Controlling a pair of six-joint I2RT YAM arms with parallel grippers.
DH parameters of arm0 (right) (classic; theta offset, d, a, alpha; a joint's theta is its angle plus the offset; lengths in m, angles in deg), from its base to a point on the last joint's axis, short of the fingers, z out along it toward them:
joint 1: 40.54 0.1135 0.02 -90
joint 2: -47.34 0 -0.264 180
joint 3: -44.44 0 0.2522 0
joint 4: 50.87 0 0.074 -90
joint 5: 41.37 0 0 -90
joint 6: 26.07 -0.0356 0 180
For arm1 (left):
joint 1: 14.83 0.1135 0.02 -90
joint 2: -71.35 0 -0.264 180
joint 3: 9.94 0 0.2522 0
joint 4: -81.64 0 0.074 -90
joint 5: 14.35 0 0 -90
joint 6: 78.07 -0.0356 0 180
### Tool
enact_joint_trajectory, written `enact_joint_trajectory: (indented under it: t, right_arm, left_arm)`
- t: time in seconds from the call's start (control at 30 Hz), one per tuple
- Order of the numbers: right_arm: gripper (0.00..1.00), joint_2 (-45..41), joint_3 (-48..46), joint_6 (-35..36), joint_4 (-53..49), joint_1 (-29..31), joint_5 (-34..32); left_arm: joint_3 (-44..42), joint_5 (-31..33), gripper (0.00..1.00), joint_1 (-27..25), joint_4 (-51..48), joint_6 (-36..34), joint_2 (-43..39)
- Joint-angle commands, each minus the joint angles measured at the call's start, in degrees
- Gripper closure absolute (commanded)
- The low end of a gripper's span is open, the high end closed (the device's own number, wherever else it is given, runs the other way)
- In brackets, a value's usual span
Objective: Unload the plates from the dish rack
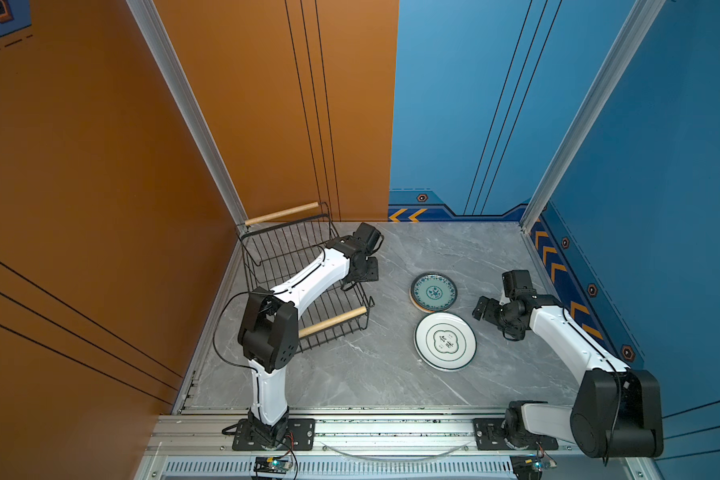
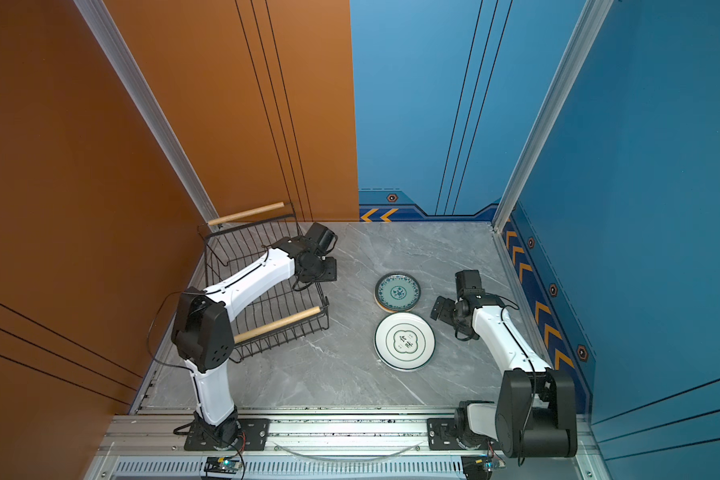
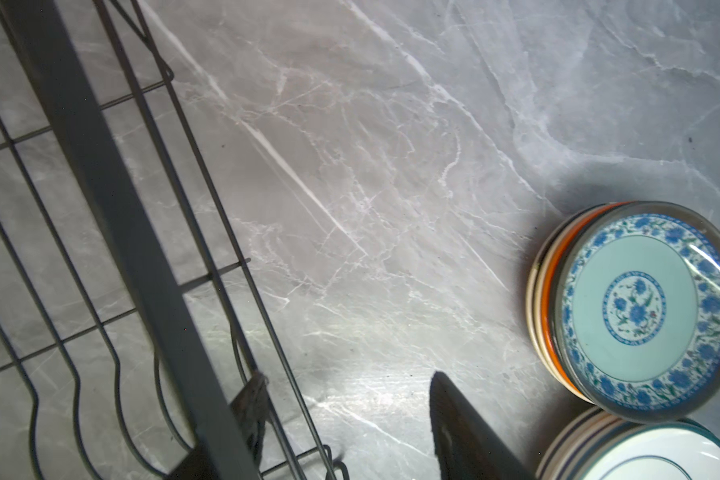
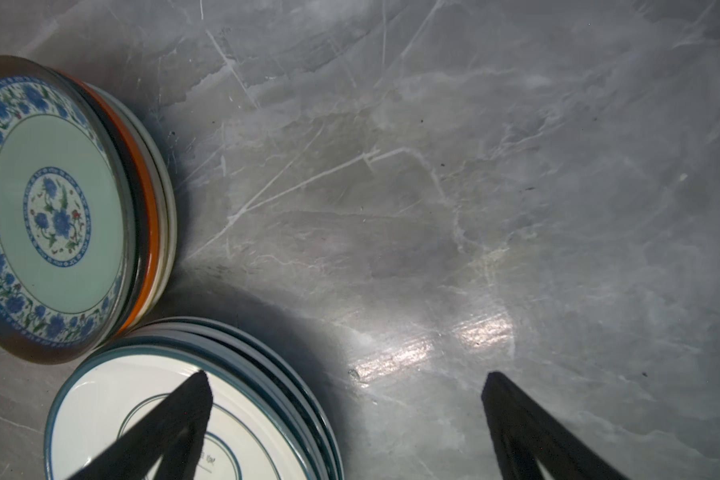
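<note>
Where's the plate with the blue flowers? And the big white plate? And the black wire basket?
Flowery plate (image 1: 433, 291): in a top view, on the flower ring in its middle.
Big white plate (image 1: 445, 341): in a top view, on its dark middle emblem.
Dish rack (image 1: 332, 321): in a top view, on its nearer wooden handle.

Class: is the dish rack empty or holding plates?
Empty: only bare wires show in the dish rack; the plates sit in two stacks outside it.
</note>
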State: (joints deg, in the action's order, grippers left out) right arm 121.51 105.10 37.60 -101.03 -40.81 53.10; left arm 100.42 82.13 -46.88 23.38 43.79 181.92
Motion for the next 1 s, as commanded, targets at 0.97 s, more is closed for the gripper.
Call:
enact_joint_trajectory:
  t: [0.97]
  right_arm:
    - [0.0, 1.4, 1.1, 2.4, 3.2, -5.4, 3.0]
  left_arm:
    - [6.2, -0.2, 0.36, -15.2, -3.7, 0.4, 4.2]
